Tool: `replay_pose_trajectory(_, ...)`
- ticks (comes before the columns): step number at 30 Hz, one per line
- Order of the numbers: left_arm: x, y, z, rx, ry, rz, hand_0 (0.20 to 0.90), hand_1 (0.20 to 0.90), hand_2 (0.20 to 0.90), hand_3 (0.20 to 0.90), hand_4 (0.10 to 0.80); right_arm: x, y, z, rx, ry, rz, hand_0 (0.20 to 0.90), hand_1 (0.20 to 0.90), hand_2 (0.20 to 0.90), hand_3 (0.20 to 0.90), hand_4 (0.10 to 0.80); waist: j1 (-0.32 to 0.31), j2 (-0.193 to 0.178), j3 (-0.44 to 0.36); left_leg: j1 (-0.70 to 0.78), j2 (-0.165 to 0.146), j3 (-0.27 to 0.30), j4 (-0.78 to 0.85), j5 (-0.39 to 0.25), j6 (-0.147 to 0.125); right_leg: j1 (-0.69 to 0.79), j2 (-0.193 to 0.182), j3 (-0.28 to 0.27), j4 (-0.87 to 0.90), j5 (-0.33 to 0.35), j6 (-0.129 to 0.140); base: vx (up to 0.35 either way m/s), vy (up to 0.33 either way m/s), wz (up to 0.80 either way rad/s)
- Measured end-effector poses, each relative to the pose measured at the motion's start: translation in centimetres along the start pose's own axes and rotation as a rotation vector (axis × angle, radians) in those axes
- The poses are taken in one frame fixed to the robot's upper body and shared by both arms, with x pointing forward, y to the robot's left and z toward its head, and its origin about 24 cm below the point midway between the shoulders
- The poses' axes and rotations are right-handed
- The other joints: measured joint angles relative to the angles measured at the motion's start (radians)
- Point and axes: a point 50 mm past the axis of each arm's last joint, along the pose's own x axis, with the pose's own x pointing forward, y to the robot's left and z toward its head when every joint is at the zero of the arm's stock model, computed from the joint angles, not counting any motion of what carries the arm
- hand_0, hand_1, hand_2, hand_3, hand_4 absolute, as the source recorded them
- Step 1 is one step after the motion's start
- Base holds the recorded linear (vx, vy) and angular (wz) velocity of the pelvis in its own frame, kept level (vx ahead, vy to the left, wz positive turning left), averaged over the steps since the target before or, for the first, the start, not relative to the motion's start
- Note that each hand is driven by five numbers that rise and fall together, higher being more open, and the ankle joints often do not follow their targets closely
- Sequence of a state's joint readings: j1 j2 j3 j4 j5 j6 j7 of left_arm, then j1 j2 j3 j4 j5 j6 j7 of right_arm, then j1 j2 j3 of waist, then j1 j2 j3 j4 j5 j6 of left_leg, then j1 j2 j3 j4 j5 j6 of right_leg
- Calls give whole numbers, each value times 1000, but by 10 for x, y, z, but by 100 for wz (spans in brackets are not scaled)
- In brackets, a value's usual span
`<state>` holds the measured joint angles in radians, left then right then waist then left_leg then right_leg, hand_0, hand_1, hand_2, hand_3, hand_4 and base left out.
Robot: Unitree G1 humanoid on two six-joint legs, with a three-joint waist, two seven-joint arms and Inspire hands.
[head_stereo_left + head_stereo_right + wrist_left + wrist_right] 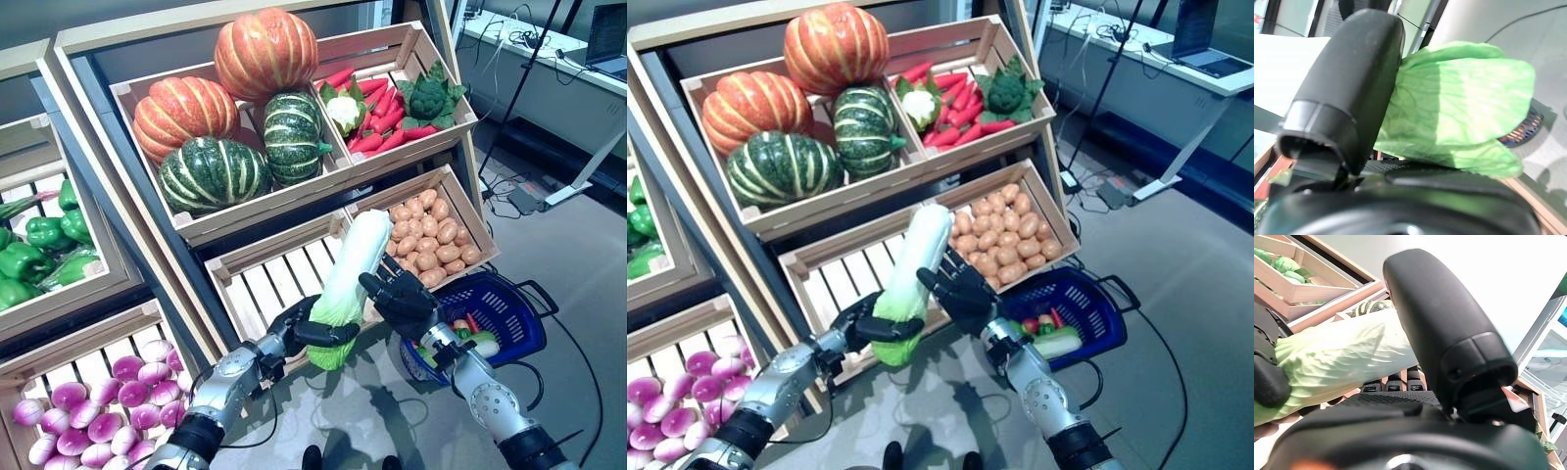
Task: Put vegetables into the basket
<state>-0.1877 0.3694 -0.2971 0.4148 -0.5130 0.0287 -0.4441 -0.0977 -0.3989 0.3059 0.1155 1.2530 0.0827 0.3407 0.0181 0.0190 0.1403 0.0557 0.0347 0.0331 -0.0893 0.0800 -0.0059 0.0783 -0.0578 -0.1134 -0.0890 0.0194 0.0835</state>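
A long pale-green napa cabbage [353, 266] is held upright in front of the shelf's lower crates. My left hand [309, 328] is shut on its leafy green lower end [1459, 107], the thumb [1352, 83] pressed against the leaves. My right hand [402, 299] is open, its spread fingers resting against the cabbage's right side [1347, 357] at mid-height. The blue plastic basket [511, 323] stands on the floor just right of and below my right hand; it holds a few vegetables, among them something red and something pale green.
The slanted wooden shelf holds crates of pumpkins [265, 49], red peppers with a cauliflower and broccoli [387, 103], potatoes [431, 235], green peppers [29, 245] and purple bulbs [98, 411]. A slatted crate [269, 284] lies behind the cabbage. A desk [549, 59] stands far right.
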Motion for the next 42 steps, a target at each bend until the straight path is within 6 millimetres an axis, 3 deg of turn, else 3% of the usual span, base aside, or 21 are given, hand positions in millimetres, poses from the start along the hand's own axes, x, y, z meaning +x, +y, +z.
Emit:
replay_pose_trajectory(13, -7, 7, 8, 429, 76, 23, 300, 300, 300, 300, 400, -13, -13, -9, 9, 84, -58, 900, 900, 900, 900, 800, -3, -14, -8, -4, 0, 9, 0, -2, 2, -11, 0, 18, 0, 0, 1, -12, 1, -2)
replay_pose_trajectory(21, -8, 7, 4, 561, 137, 23, 300, 300, 300, 300, 400, -16, -20, -23, 37, 137, -93, 900, 900, 900, 900, 800, -1, -15, -9, -4, 0, 10, 0, -2, 3, -11, 0, 18, 0, 1, 1, 0, 0, 0)
replay_pose_trajectory(22, -8, 7, 4, 567, 139, 27, 300, 300, 300, 300, 400, -16, -21, -24, 42, 137, -97, 618, 618, 618, 618, 612, 0, -15, -9, -4, 0, 10, 0, -2, 3, -11, 0, 18, 0, 1, 1, 0, 0, 0)
replay_pose_trajectory(24, -8, 7, 4, 569, 139, 29, 300, 300, 300, 300, 400, -15, -20, -25, 46, 130, -95, 300, 300, 300, 300, 400, 1, -15, -9, -4, 0, 10, 0, -2, 3, -11, 0, 18, -1, 1, 1, 0, 0, 0)
replay_pose_trajectory(41, 0, -3, 7, 561, 98, 24, 300, 300, 300, 300, 400, -11, -23, -23, 27, 44, -112, 300, 300, 300, 300, 400, 3, -15, -9, -4, 0, 10, 0, -2, 3, -12, -1, 18, 0, 1, 1, 0, 0, 0)
replay_pose_trajectory(42, 0, -4, 7, 558, 96, 23, 432, 432, 432, 432, 488, -11, -23, -22, 26, 41, -117, 300, 300, 300, 300, 400, 3, -15, -9, -4, 0, 10, 0, -2, 3, -12, -1, 18, 0, 1, 1, 0, 0, 0)
